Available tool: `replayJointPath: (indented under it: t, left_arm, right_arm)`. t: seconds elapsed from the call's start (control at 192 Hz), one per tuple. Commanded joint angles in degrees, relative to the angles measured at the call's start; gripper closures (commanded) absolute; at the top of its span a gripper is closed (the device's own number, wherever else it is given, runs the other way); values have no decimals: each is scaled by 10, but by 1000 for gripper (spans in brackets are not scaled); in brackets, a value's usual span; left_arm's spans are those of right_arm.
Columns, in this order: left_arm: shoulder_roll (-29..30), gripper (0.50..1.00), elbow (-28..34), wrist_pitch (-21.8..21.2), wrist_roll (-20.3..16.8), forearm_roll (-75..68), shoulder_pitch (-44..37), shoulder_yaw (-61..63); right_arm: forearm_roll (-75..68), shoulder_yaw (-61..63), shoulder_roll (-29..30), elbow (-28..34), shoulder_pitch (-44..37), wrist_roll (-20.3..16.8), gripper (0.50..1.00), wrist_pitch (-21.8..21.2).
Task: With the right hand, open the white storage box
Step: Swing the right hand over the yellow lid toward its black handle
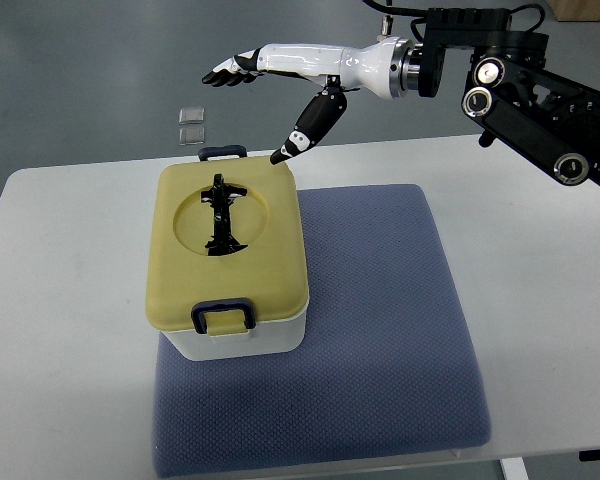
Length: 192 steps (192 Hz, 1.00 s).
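Above the far edge of the box: my right hand [265, 85] hangs in the air, arm reaching in from the right, fingers stretched flat toward the left and the thumb pointing down. It holds nothing.

Thumb: its dark tip sits just over the far right corner of the lid [226, 245]; I cannot tell whether it touches.

Far latch [223, 154]: a dark clip at the box's far edge, just left of the thumb tip. It looks closed.

Box [240, 340]: white body under a yellowish lid, standing on the left part of the blue mat [380, 330], which lies on the white counter [70, 320]. It lies below and toward me from the hand.

Handle [221, 215]: a dark bar folded into the round recess in the lid, untouched.

Near latch [224, 318]: dark clip on the side facing me, well away from the hand, apparently closed too.

Progress: I judge nothing is opened yet; the lid sits flush all round.

Left to do: free both clips, as far as I can judge, then raise the lid.

Left hand: not visible.
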<state>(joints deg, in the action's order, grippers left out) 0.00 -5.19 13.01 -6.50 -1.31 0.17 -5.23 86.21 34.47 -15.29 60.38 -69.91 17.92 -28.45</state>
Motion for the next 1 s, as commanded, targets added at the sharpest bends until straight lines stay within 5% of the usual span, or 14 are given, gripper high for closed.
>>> replayJointPath:
  t: [0.0, 0.438, 0.996]
  left_arm:
    - [0, 500, 0, 0, 0, 0, 0, 0]
    - [0, 500, 0, 0, 0, 0, 0, 0]
    - [0, 500, 0, 0, 0, 0, 0, 0]
  right_arm:
    - [42, -32, 1, 4, -23, 24, 583, 0]
    - [84, -116, 9, 39, -87, 38, 601, 1]
    - [135, -157, 39, 54, -136, 38, 701, 1]
